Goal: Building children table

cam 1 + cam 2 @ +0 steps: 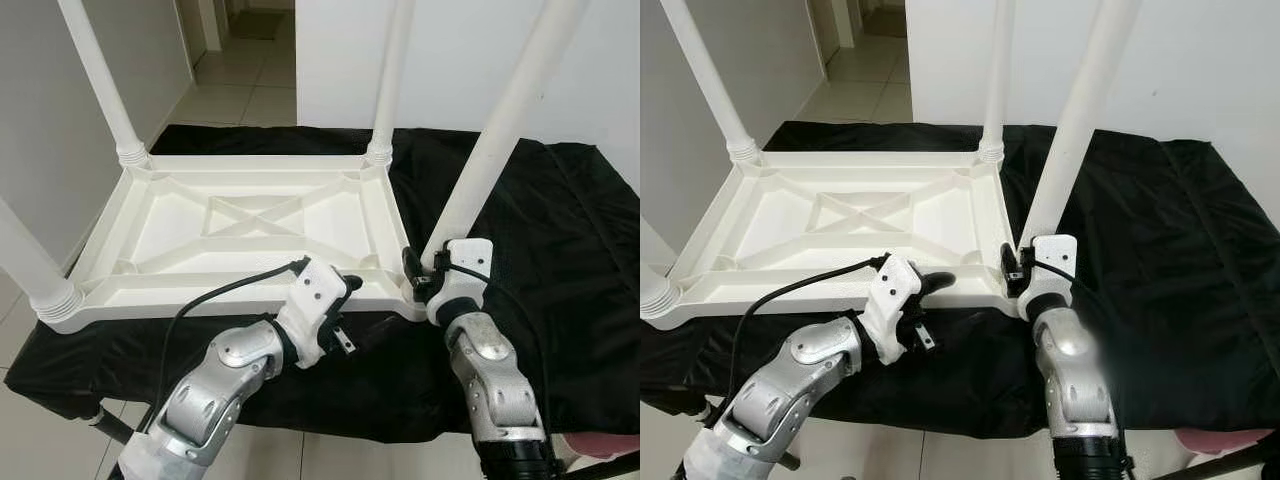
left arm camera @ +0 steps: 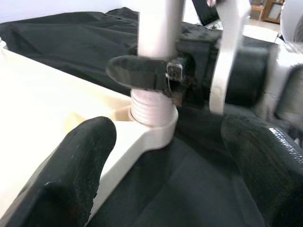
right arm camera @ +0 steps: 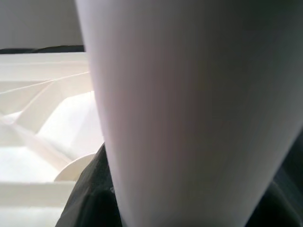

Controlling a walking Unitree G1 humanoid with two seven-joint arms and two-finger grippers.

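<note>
A white plastic children's table lies upside down on a black cloth. Its legs stand up at the corners. My right gripper is shut on the near right leg just above its ribbed base. The left wrist view shows one black finger of it across that leg. In the right wrist view the leg is very close. My left gripper is open at the table's front rim, left of that corner. Nothing lies between its fingers.
The black cloth covers the work surface and hangs over the near edge. A black cable runs from my left wrist across the front rim. A white wall stands behind, and a tiled hallway opens at the far left.
</note>
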